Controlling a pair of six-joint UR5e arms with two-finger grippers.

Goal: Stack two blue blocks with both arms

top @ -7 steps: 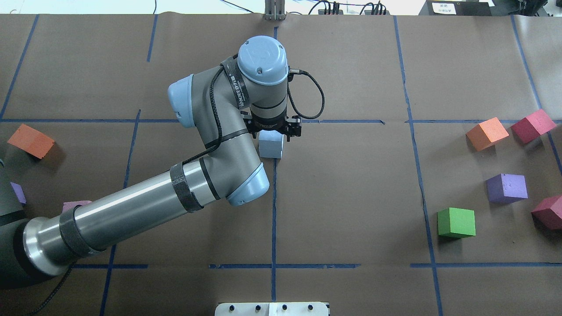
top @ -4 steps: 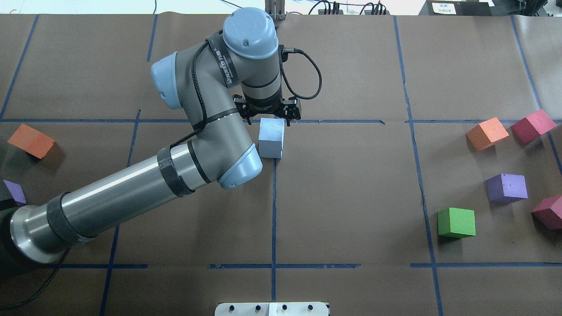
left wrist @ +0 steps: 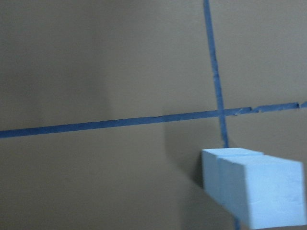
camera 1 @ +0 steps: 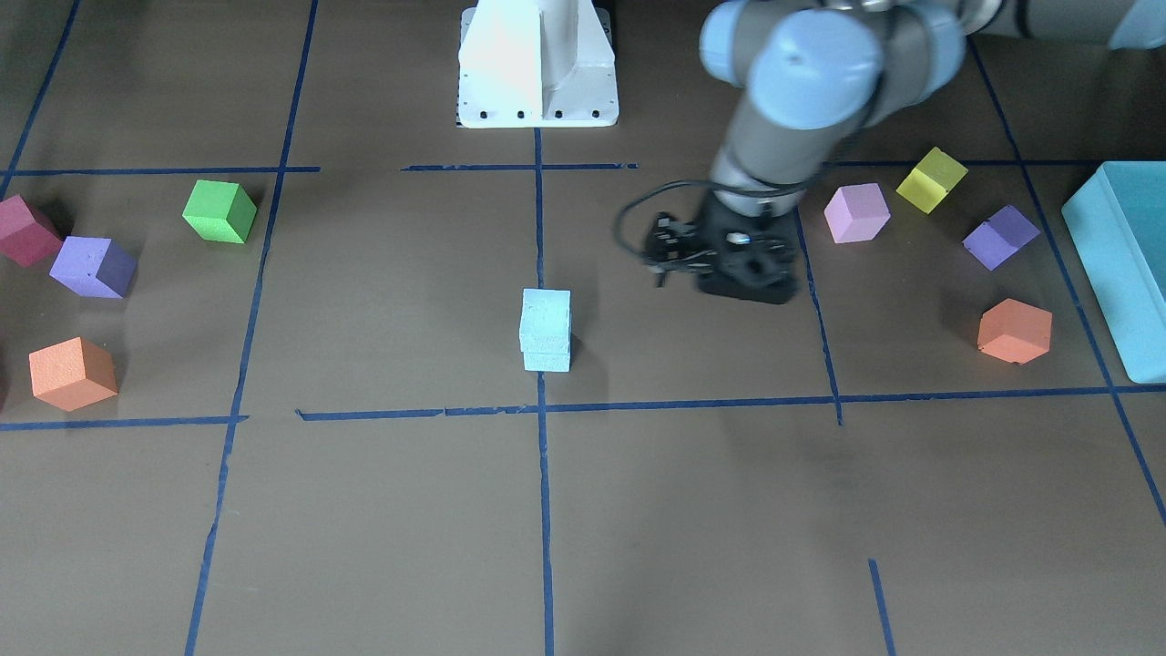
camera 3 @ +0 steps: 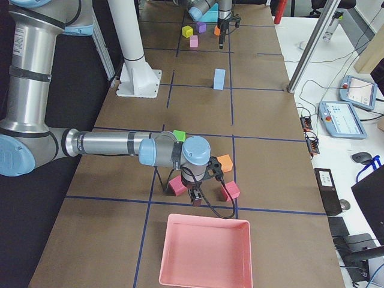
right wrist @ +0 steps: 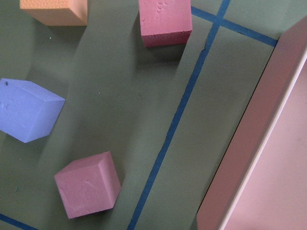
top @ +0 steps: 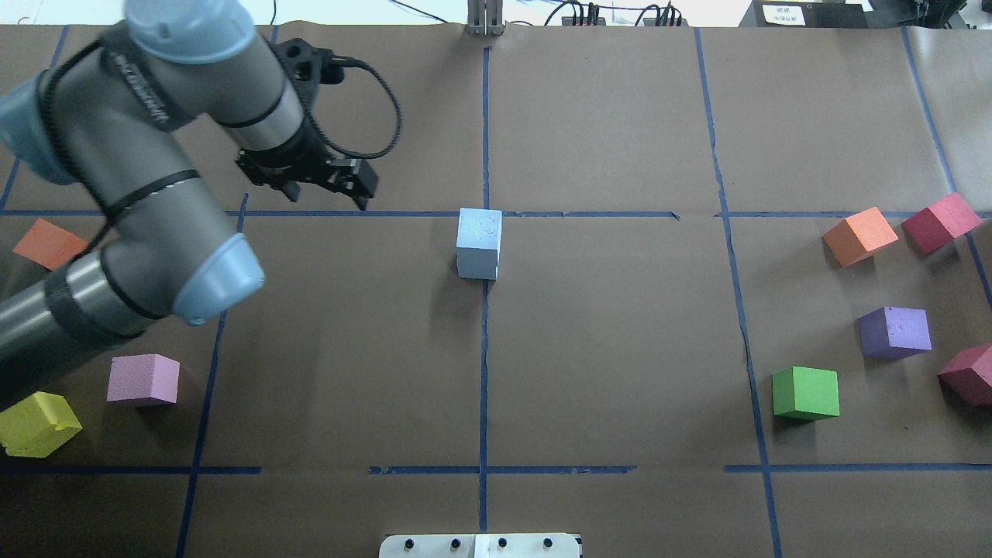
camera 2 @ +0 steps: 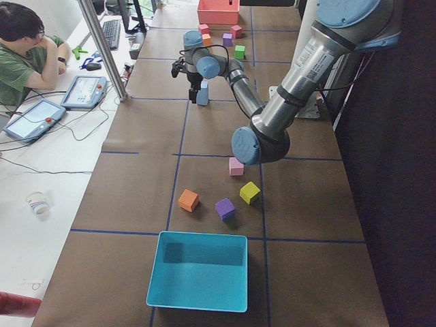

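The two blue blocks (top: 479, 244) stand stacked, one on the other, on the blue tape line at the table's middle. The stack also shows in the front view (camera 1: 546, 330), the left view (camera 2: 202, 94), the right view (camera 3: 219, 78) and the left wrist view (left wrist: 254, 189). My left gripper (top: 325, 195) is open and empty, raised well to the left of the stack; in the front view (camera 1: 740, 266) it is apart from it. My right gripper (camera 3: 195, 195) hangs low among red cubes near a pink tray; I cannot tell if it is open or shut.
Coloured cubes lie at both table ends: green (top: 806, 393), purple (top: 895, 332), orange (top: 860, 235), red (top: 940, 222), pink (top: 142, 379), yellow (top: 37, 422). A teal box (camera 1: 1122, 264) stands at my left end, a pink tray (camera 3: 204, 252) at my right. A white pedestal (camera 1: 537, 64) is by the base.
My left gripper was down around the top blue block. It has let go, risen and swung away to the left. The stack stays in place.
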